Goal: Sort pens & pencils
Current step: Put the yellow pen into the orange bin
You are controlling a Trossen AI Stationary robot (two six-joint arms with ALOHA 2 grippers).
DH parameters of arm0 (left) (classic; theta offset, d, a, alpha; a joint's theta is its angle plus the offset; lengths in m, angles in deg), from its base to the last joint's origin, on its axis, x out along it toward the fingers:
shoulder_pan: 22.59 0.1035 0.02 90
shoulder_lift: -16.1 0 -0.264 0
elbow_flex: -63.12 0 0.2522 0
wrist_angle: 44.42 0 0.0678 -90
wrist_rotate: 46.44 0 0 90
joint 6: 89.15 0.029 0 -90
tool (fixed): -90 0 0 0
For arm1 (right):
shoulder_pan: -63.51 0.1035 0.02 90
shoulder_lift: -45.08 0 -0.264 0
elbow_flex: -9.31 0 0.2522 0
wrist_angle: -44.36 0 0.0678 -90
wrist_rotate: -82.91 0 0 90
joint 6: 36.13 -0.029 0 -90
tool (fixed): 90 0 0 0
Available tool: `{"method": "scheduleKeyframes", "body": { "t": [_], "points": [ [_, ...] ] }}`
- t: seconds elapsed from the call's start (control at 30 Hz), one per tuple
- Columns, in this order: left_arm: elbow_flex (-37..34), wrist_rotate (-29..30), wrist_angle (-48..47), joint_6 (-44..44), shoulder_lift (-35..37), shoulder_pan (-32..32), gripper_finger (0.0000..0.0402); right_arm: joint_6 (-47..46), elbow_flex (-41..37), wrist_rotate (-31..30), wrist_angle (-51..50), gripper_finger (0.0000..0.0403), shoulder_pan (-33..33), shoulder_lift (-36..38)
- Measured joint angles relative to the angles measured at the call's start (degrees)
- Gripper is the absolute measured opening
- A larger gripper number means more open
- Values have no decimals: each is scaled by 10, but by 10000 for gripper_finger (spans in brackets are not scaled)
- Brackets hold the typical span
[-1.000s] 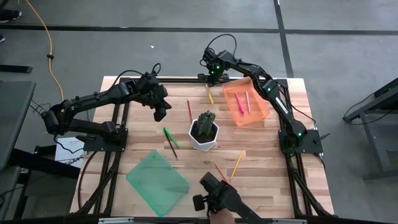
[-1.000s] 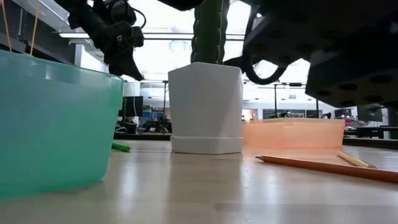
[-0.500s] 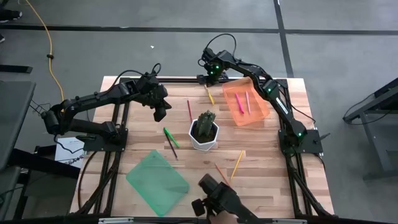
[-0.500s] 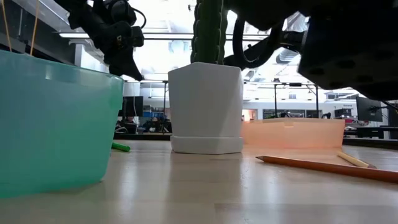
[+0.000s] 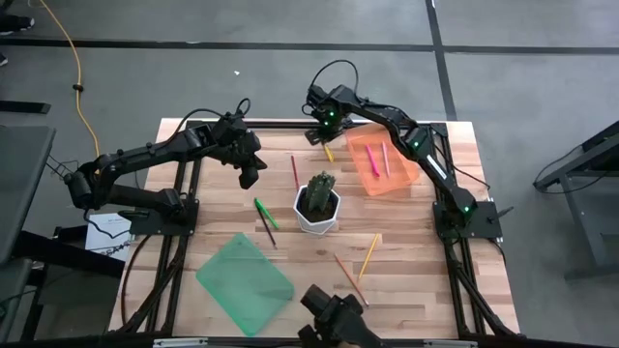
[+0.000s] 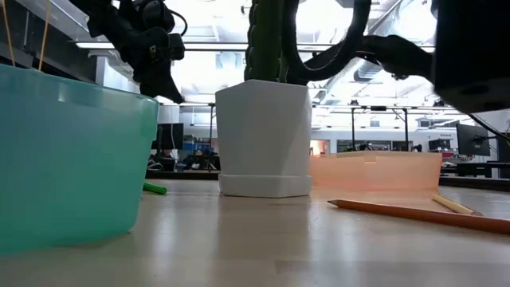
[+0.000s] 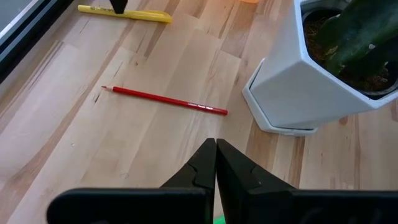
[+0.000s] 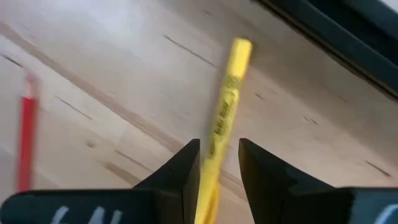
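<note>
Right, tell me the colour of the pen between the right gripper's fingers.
Yellow. The pen shows best in the right wrist view.

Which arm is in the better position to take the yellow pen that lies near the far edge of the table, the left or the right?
The right. The right pincer is open right at the yellow pen, which runs between its fingers. The left pincer is shut and sits farther off, nearer the red pencil.

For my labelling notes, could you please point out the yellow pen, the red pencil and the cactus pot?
yellow pen [image 8: 225,106]: right wrist view, mid-barrel.
red pencil [image 7: 165,100]: left wrist view, middle of shaft.
cactus pot [image 5: 317,214]: high view, white front wall.
</note>
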Motion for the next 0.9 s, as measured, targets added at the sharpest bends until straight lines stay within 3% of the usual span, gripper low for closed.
{"method": "scheduleKeyframes", "body": {
  "t": [0.37,0.9],
  "points": [
    [0,0,0,0,0,0,1,19,0,-29,-22,103,1,0],
    [0,0,0,-1,0,0,1,20,0,3,-5,103,4,1]
  ]
}}
